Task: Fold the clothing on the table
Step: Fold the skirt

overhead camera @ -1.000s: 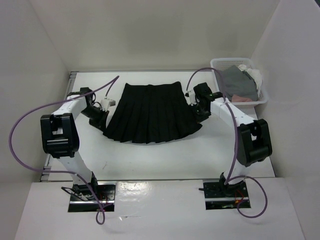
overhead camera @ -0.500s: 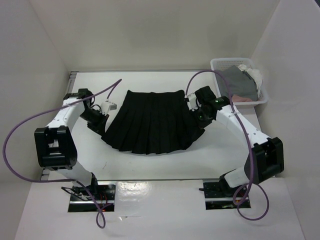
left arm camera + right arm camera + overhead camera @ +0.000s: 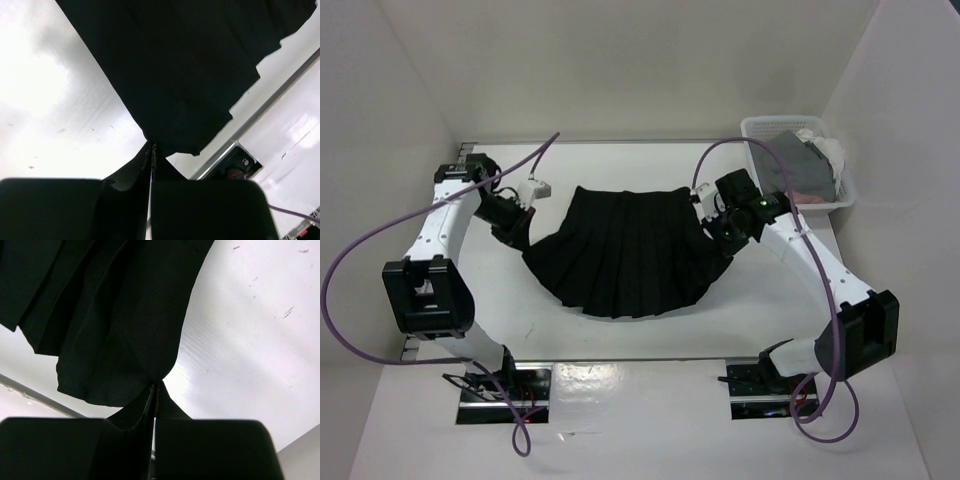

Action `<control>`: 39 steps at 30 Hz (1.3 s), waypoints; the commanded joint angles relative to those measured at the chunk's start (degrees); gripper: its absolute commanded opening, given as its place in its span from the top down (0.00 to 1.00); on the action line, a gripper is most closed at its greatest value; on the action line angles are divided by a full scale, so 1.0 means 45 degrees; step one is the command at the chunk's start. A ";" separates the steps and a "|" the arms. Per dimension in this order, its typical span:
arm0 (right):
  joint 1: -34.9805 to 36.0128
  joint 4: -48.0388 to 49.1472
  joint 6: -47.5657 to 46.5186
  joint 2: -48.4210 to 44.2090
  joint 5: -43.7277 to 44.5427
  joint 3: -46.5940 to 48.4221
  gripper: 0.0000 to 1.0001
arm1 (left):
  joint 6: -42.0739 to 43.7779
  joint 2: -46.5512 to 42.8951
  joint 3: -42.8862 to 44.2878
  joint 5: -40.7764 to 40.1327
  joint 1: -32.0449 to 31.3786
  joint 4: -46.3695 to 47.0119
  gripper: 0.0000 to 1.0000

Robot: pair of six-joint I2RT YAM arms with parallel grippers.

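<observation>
Skirt (image 3: 625, 255) mid-counter (image 3: 620, 335), spread open, sagging between its pinched sides — left gripper (image 3: 518, 230) clamped on the left edge, right gripper (image 3: 720, 235) on the right. No fold laid yet; likely whole fold left.

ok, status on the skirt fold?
Left end effector shut on skirt, left edge. Right end effector shut on right edge. Skirt sagging between them, unfolded. Basket far right, clear of path.
</observation>
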 commanded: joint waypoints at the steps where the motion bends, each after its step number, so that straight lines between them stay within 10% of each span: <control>1: -0.0024 -0.0049 -0.0340 -0.0267 -0.0323 0.0922 1.00 | 0.0395 0.0554 0.1169 0.1135 0.0009 -0.0623 1.00; 25: -0.5142 0.0615 -0.1356 0.4302 -0.2901 0.4361 1.00 | -0.1245 0.5184 0.7186 0.3110 0.1533 -0.0506 1.00; 39: -0.2684 0.0498 -0.1670 0.2897 -0.1711 0.1376 0.97 | -0.0054 0.3740 0.2327 0.2213 0.0030 -0.0194 0.99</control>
